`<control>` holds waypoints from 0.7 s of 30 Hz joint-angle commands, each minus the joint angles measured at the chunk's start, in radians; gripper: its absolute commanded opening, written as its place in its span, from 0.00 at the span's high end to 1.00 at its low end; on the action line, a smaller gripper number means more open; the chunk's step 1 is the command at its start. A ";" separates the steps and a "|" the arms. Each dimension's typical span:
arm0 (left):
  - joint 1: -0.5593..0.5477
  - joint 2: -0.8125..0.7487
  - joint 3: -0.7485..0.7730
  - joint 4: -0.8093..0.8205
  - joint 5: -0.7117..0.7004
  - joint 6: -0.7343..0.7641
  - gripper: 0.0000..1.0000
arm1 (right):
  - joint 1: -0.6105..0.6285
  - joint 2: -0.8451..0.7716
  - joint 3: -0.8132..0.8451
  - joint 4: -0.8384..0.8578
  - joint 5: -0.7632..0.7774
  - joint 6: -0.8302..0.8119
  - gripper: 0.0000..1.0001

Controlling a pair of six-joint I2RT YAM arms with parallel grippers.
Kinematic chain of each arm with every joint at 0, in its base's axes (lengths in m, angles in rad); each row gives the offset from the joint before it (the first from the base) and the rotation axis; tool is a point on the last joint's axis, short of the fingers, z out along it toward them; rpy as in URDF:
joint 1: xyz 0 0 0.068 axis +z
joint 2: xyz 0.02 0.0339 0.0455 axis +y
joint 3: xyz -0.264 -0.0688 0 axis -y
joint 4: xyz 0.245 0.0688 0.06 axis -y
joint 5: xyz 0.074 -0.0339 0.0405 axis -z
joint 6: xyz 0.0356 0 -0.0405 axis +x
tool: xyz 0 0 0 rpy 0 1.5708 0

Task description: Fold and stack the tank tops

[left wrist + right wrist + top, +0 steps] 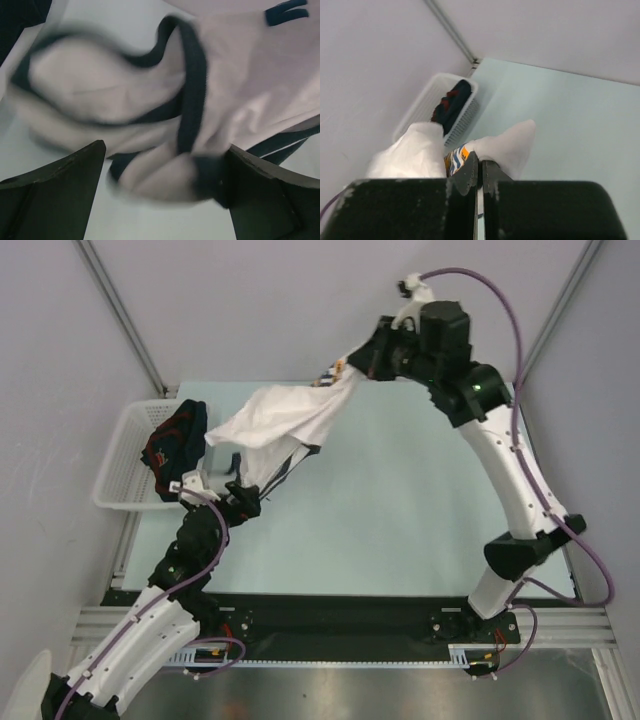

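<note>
The right gripper [479, 169] pinches the white tank top [275, 420] aloft at the far side. The left gripper [165, 162] gapes wide at its near edge.

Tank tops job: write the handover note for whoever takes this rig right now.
Right gripper: shut on the white tank top, holding one end up above the table.
Left gripper: open, jaws either side of its dark-trimmed edge.
Navy tank top: bunched in the white basket.
Done: nothing folded or stacked.
To do: fold both, stack.
</note>
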 commanded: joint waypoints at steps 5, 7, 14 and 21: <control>-0.002 -0.049 -0.012 -0.029 -0.036 -0.008 0.03 | -0.322 -0.199 -0.613 0.258 -0.134 0.167 0.96; -0.004 -0.040 -0.009 -0.026 -0.032 -0.006 0.03 | -0.357 -0.228 -0.757 0.267 -0.097 0.165 0.48; -0.002 0.006 -0.001 -0.013 -0.009 0.003 0.03 | -0.349 -0.341 -1.058 0.355 -0.033 0.047 0.28; -0.002 0.066 0.002 0.025 0.058 0.026 0.04 | -0.191 -0.487 -1.286 0.265 0.217 0.084 0.41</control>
